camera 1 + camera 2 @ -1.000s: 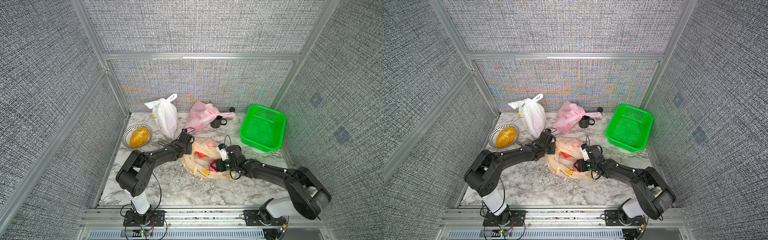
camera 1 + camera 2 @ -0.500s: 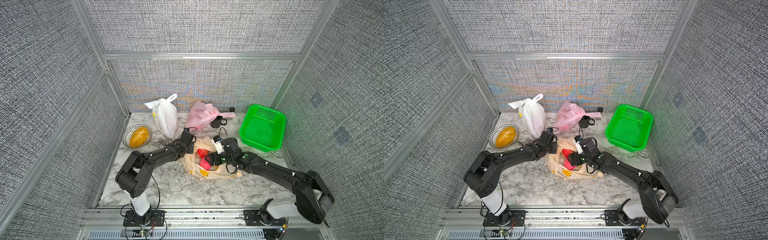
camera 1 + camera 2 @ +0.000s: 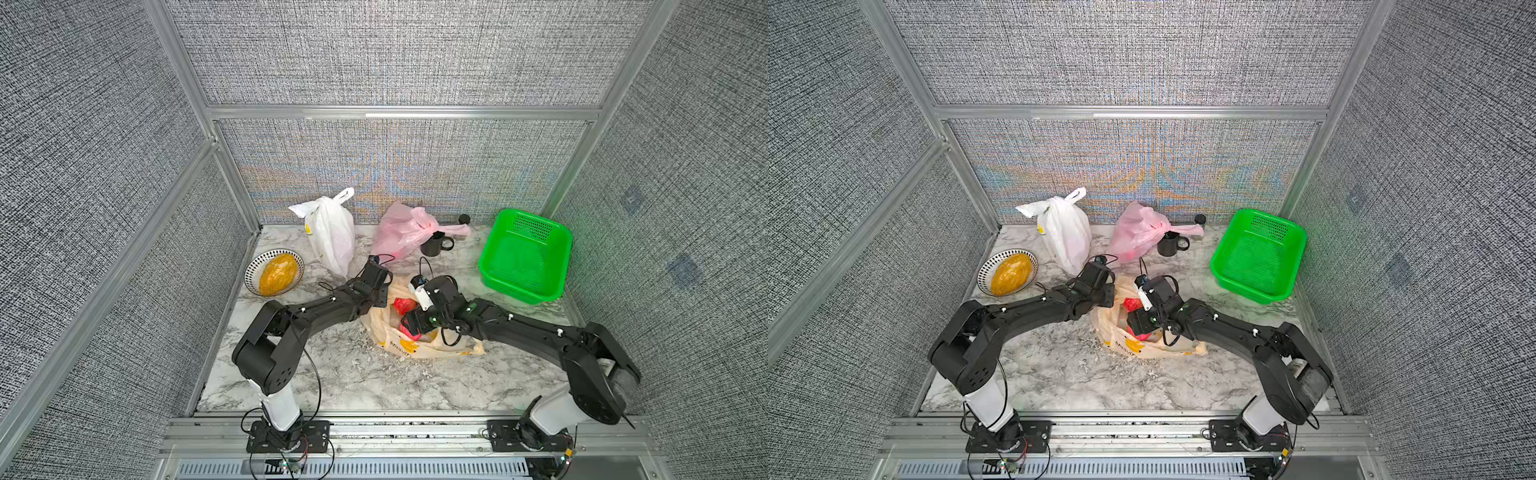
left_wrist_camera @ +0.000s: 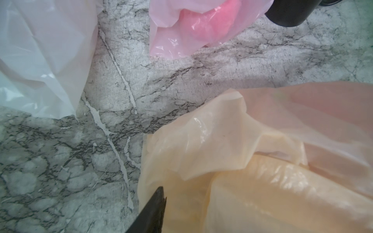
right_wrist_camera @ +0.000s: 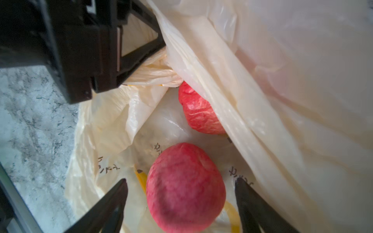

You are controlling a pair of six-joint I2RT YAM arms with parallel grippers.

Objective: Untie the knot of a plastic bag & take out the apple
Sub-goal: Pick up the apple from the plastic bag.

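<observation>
The cream plastic bag [image 3: 419,351] lies mid-table with its mouth standing open; no knot shows on it. Two red apples lie inside. My right gripper [image 5: 181,182] is open inside the mouth, its fingertips [image 5: 121,187] flanking the nearer apple [image 5: 185,187] with a gap on each side. The farther apple [image 5: 198,113] sits half under a fold of film and also shows in a top view [image 3: 405,305]. My left gripper [image 3: 380,291] is part open at the bag's far-left rim; in the left wrist view only one fingertip [image 4: 158,198] shows beside the film.
A white bag [image 3: 332,237] and a pink bag [image 3: 403,232] stand at the back, with a black mug [image 3: 434,245] beside the pink one. A green basket [image 3: 523,257] sits back right. A striped bowl [image 3: 251,266] holding a yellow lump sits far left.
My right gripper moved left from the bag's right side into its mouth and opened wider around the nearer apple. The left arm stayed put.
</observation>
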